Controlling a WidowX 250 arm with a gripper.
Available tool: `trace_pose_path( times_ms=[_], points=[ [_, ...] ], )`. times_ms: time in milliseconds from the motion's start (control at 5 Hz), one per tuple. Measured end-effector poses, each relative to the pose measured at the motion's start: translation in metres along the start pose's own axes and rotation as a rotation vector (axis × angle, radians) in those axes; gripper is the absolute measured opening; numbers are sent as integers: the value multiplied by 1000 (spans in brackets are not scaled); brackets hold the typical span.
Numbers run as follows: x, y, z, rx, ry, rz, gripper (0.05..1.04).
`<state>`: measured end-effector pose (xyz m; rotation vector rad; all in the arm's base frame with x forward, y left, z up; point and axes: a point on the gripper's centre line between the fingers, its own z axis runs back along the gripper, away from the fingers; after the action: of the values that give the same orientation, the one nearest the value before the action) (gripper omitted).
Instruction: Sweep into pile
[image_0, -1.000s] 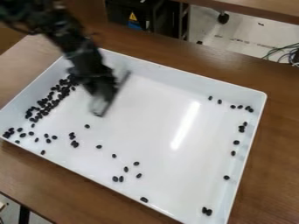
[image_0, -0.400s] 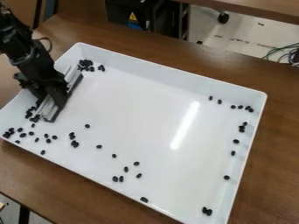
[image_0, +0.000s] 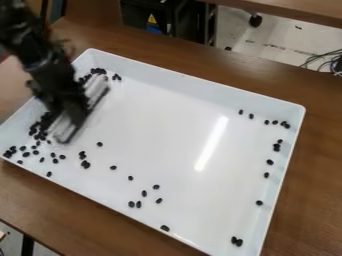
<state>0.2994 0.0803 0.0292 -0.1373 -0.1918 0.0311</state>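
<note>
Your small dark pieces (image_0: 45, 123) are bunched along the tray's left wall, around both ends of the flat sweeper (image_0: 61, 129); others lie loose across the lower left and along the right wall. Your claw (image_0: 75, 111) is at the sweeper's middle, touching it, and is clamped on it. Beneath everything, the white tray (image_0: 167, 125) rests on the brown table (image_0: 317, 175).
</note>
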Motion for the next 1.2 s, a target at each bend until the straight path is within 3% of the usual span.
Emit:
trace_pose_path(
  times_ms=[200, 600, 1000, 1200],
  points=[
    [-10, -39, 11, 18, -9, -82, 353],
    [-22, -133, -15, -64, 20, -185, 353],
    [-30, -225, -38, -82, 90, -379, 353],
    [-35, -264, -53, -80, 134, -405, 353]
  ],
)
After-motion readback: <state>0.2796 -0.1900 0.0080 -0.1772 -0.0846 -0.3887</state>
